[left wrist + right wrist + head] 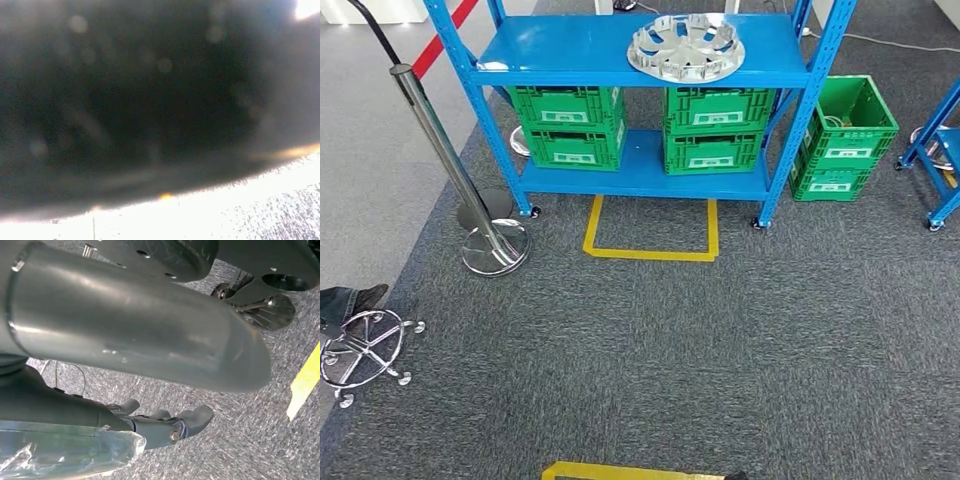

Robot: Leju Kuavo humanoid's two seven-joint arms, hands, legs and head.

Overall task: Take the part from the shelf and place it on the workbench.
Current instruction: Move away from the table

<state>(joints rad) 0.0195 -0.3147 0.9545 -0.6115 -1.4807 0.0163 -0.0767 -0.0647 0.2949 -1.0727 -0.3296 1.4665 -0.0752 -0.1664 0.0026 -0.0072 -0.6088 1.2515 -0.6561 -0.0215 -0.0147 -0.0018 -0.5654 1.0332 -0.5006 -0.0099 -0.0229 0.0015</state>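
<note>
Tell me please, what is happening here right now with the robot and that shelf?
Nothing is being handled yet. The silver wheel cover lies flat on the top level of the blue shelf, with green crates below it. The robot stands back on the grey carpet, facing the shelf. Its right hand hangs low over the carpet and holds nothing. The left wrist view is too dark and blurred to read.

A silver spoked wheel cover point(686, 46) lies flat on the blue shelf's point(569, 50) top level.
</note>
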